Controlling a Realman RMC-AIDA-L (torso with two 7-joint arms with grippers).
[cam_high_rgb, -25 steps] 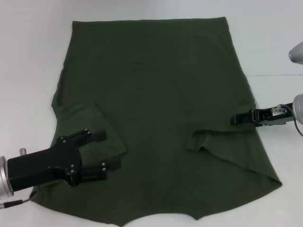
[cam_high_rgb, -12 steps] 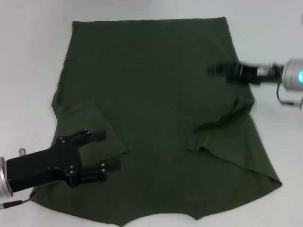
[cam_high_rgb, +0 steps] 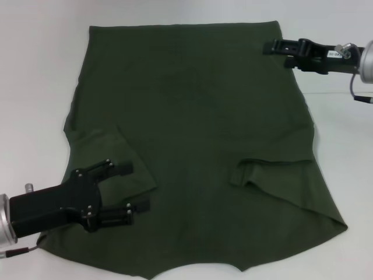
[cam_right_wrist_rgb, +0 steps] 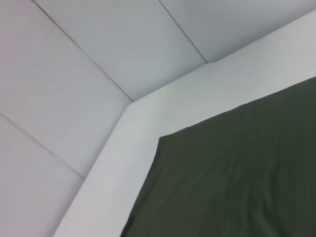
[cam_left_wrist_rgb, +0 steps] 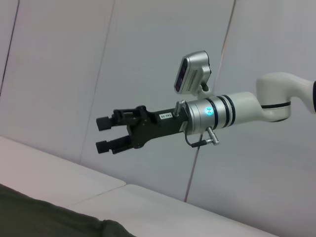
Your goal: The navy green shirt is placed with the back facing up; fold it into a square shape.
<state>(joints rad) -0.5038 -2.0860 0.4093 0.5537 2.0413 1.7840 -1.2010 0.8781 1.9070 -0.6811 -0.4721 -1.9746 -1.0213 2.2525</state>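
Navy green shirt (cam_high_rgb: pixel 192 116) flat on white table (cam_high_rgb: pixel 35 70), sleeves folded inward.

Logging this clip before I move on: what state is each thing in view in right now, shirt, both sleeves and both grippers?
navy green shirt: spread flat on the white table, plain side up, body not folded.
left sleeve: folded inward onto the body.
right sleeve: folded inward, rumpled.
left gripper: open, holding nothing, over the left sleeve.
right gripper: open and empty, near the shirt's far right corner.
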